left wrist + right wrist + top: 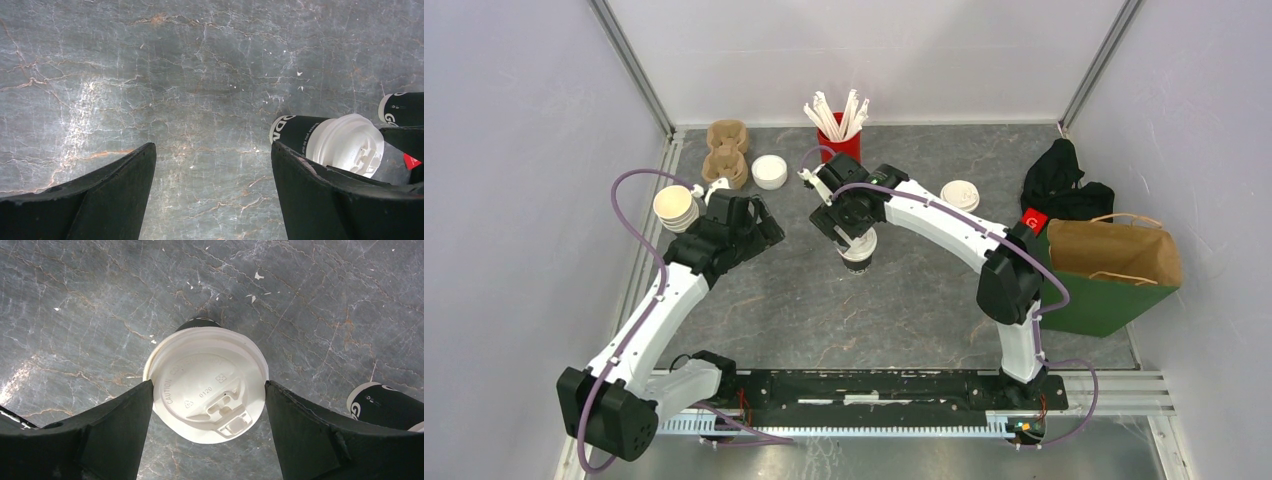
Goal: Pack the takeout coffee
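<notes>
We noted the right gripper [208, 382] clamped on the lid rim of one lidded black cup [200, 360], upright mid-way across the table [804, 320]. The second lidded cup [960, 195] stood apart, nearer the paper bag [1114, 255]. The left gripper [212, 147] hung spread, empty.

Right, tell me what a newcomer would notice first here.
First, the right hand over the middle of the table, its fingers flanking the white lid of a black lidded cup that stands upright. Next, the brown and green paper bag at the table's right edge. Then the left hand, open, near a stack of lidless cups at the left.
</notes>
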